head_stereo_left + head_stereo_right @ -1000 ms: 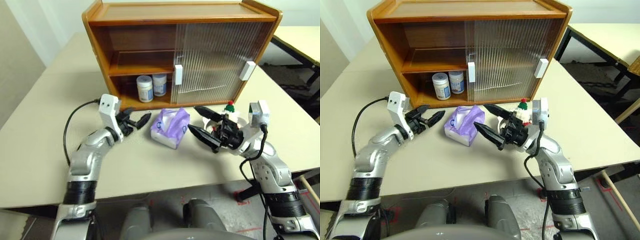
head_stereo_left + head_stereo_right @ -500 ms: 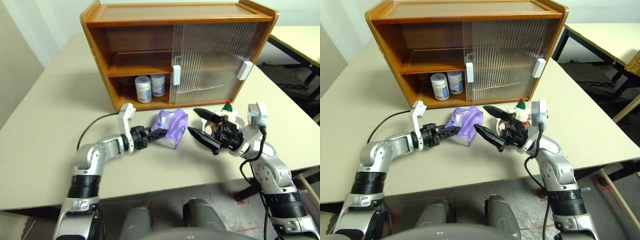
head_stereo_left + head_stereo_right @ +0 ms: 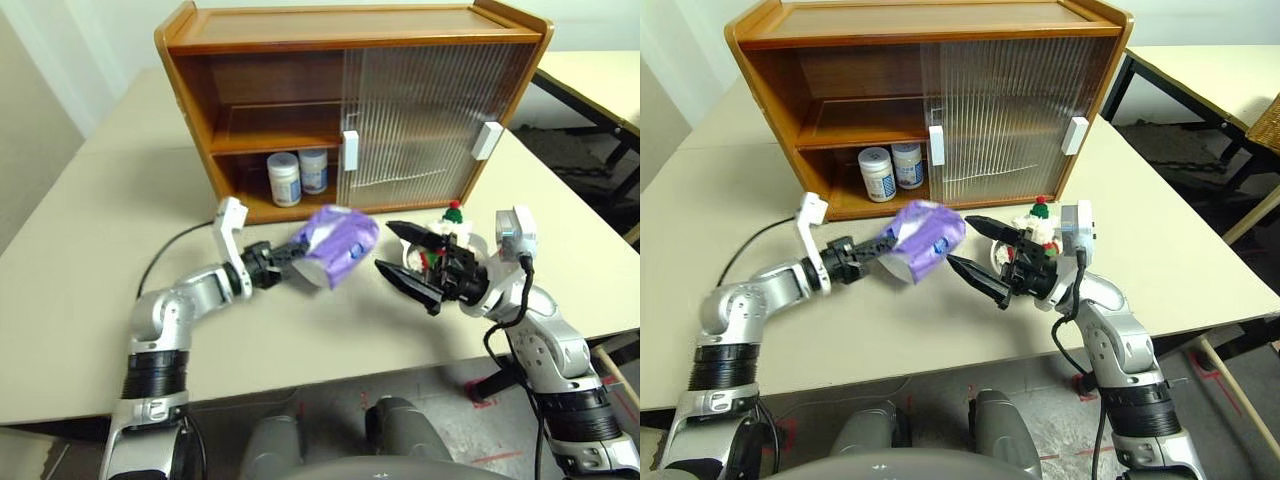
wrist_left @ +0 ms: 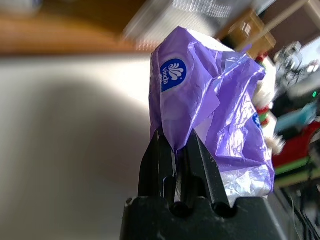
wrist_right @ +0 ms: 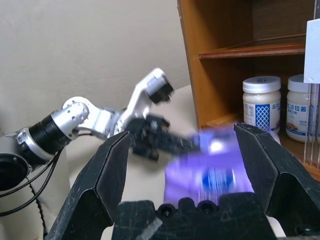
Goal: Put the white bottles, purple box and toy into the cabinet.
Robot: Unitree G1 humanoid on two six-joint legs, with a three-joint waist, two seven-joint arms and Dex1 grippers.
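My left gripper (image 3: pixel 285 262) is clamped on a thin fold of the purple box (image 3: pixel 335 245), the two black fingers (image 4: pixel 192 160) pressed together with only the plastic wrapper pinched between them, and the pack hangs off the tabletop in front of the cabinet (image 3: pixel 350 100), out past my fingertips and leaning toward the cabinet's open side. I hold it by the wrapper's edge because the pack is soft and wider than my jaws would comfortably span; a pinch on loose film is, I judge, the surest purchase (though the film could slip or tear if I swing it hard). The white bottles (image 3: pixel 300 176) stand side by side on the cabinet's lower shelf, at its open left half beside the ribbed sliding door (image 3: pixel 420 110), so that part of the job looks done, and the shelf above them is the likely home for the pack. My right gripper (image 3: pixel 408 258) has its fingers spread wide and holds nothing, poised in front of the cabinet's closed door and just to the right of the raised pack, well placed, I think, to take the toy (image 3: pixel 455 222), which sits right behind it, near the cabinet's front right corner, its green hat and red pompom showing above my wrist.
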